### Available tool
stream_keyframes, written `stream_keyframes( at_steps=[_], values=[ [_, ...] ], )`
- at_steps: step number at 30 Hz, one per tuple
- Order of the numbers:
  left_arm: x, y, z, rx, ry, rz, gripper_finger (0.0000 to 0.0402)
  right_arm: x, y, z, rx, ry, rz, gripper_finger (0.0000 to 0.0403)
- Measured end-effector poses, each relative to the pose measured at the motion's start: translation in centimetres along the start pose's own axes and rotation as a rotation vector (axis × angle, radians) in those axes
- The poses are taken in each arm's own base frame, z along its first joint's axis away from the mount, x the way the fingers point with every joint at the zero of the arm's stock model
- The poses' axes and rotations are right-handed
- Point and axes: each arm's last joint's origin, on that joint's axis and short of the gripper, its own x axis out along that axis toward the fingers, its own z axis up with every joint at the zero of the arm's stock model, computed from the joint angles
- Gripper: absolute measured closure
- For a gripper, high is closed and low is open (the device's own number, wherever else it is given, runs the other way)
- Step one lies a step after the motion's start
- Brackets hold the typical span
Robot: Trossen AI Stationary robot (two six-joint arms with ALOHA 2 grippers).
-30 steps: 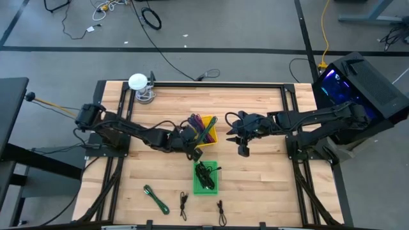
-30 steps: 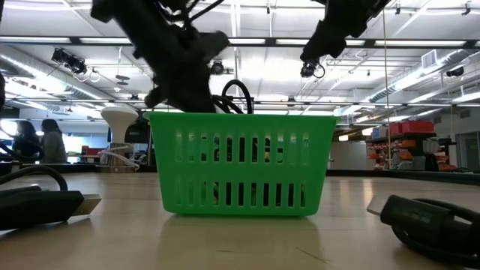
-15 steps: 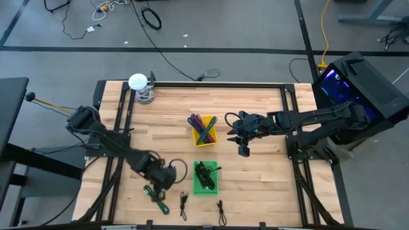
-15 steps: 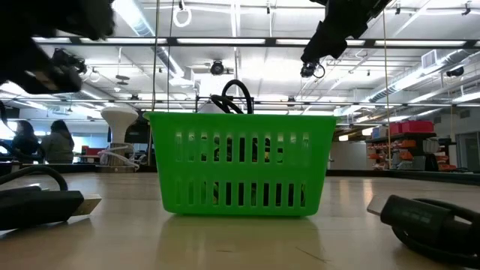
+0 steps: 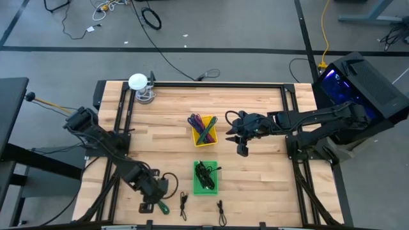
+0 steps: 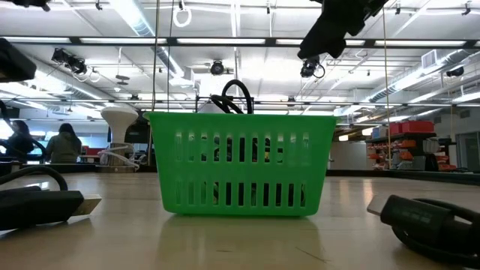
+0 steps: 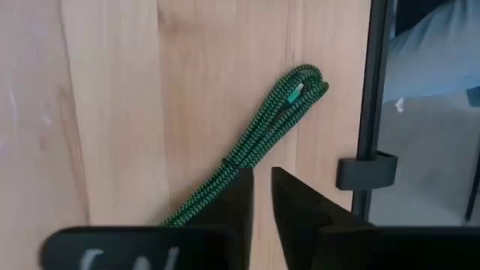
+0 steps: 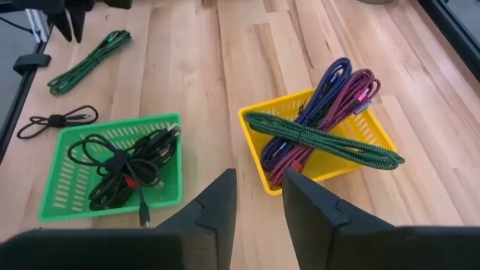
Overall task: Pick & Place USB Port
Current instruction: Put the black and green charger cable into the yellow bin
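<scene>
A green braided USB cable (image 7: 277, 120) lies coiled flat on the wood near the table's near-left edge. My left gripper (image 7: 262, 191) hangs just above its middle, pointing steeply down, its fingers a narrow gap apart with nothing between them; in the high view it (image 5: 153, 198) covers part of the cable (image 5: 163, 206). A green basket (image 5: 206, 177) holds black cables. A yellow basket (image 5: 203, 130) holds several coloured cables. My right gripper (image 8: 259, 199) waits open in the air to the right of the yellow basket.
Two small black cables (image 5: 183, 204) (image 5: 220, 211) lie near the table's front edge. A white round lamp (image 5: 138, 83) stands at the far left corner. A black frame rail (image 7: 371, 112) runs close past the green cable's end. People stand in the room beyond the table.
My left gripper has swung from beside the yellow basket toward the table's near-left corner, turning as it went, and now hangs over the green cable. The baskets and cables have kept their places.
</scene>
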Motion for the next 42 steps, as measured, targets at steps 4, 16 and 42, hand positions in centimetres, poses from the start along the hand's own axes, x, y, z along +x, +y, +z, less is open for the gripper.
stream_keyframes(
  at_steps=[4,16,42],
  values=[
    [0.5,-0.2,0.2,0.038,-0.031,0.008,0.0296,0.0,0.0,0.0,0.013,-0.003,0.001,0.0292],
    [4.4,0.0,0.1,0.192,0.092,-0.005,0.021,0.0,0.0,0.1,0.036,-0.007,0.002,0.0292],
    [6.2,0.9,-0.2,0.097,0.074,0.165,0.0377,0.0,0.0,0.1,0.018,-0.015,0.003,0.0292]
  ],
)
